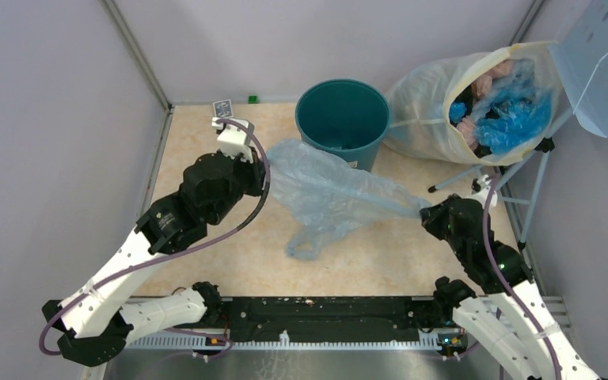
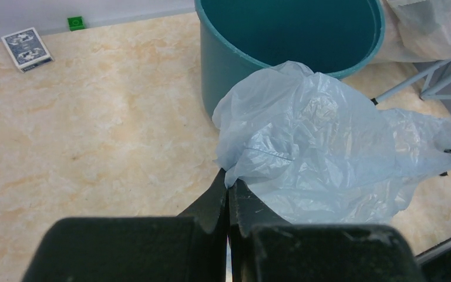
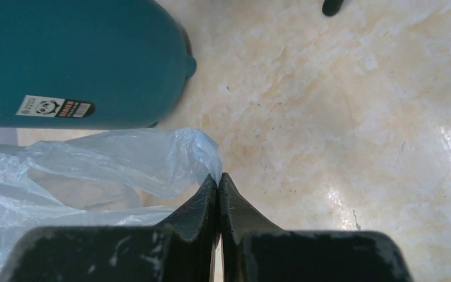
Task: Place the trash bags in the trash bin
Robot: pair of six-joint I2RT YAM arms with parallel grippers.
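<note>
Tension across the bag (image 1: 332, 194), slung just in front of the bin (image 1: 340, 119), as the left gripper (image 2: 228, 183) and right gripper (image 3: 218, 179) each pinch an opposite edge tight, probably spreading it for the lift over the bin's rim.

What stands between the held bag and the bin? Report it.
Nothing visible. The left gripper and right gripper pinch the trash bag beside the trash bin, whose mouth is open.
</note>
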